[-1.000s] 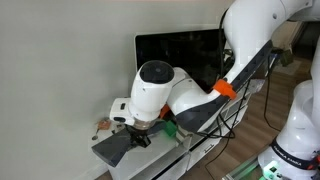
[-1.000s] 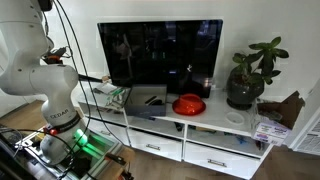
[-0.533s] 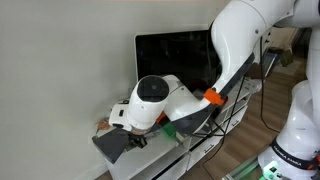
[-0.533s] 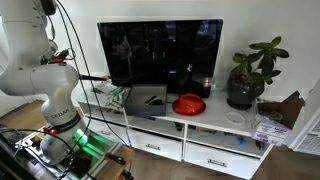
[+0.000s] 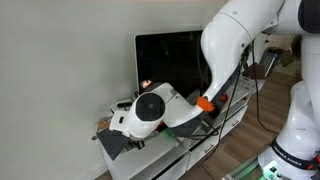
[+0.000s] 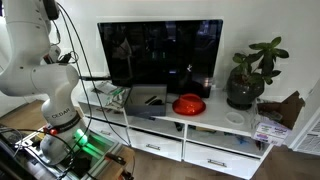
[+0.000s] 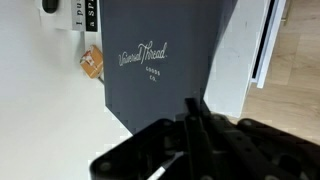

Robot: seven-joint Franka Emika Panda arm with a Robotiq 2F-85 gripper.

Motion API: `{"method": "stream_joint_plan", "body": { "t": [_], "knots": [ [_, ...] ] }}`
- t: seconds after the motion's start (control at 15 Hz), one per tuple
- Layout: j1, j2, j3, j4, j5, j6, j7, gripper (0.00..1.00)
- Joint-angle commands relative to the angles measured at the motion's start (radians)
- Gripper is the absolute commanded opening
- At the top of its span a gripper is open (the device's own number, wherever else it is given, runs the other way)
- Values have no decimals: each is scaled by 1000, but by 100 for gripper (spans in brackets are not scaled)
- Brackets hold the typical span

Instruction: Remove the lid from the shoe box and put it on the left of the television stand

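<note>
**Item 1.** Flat dark grey cardboard lid (image 7: 160, 60), matte, with pale script lettering near its middle. It fills most of the wrist view, and its lower part is covered by the claw. In an exterior view only a dark grey corner (image 5: 112, 146) shows below the arm's wrist.

**Item 2.** Dark grey rectangular cardboard shoe box (image 6: 148, 104), on the top of the stand at the end nearest the robot's base, in front of the screen's lower corner. The box stands open, with the lid apart from it. In the wrist view the box is out of sight.

**Item 3.** Long, low white television stand (image 6: 212, 120) with drawer fronts. Its near end is partly hidden behind cables.

**Item 4.** Black Robotiq gripper (image 7: 196, 104), entering from the bottom edge of the wrist view and cut off there. Its fingers stand close together with hardly a gap, tips over the lid's lower part. They hold the cardboard between them. In one exterior view dark parts of the claw show just below the arm's round white wrist joint (image 5: 150, 105); in the other the claw is not seen.

**Item 5.** Large black flat television screen (image 6: 160, 52), upright on the stand.

**Item 6.** Small white-and-black device (image 7: 65, 12), beside the lid's far corner, cut off by the top edge.

**Item 7.** Small orange-brown object (image 7: 92, 63), just beside the lid's edge; too small to identify.

**Item 8.** Shallow red bowl (image 6: 189, 104), near the box on the stand.

**Item 9.** Green leafy plant in a dark round pot (image 6: 247, 78), well apart from the box.
</note>
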Motion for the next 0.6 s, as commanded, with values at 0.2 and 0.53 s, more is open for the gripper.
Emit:
{"method": "stream_joint_plan", "body": {
  "t": [0.2, 0.53],
  "knots": [
    [25, 50, -22, 27, -116, -29, 132, 1],
    [21, 74, -31, 35, -212, -34, 204, 1]
  ]
}}
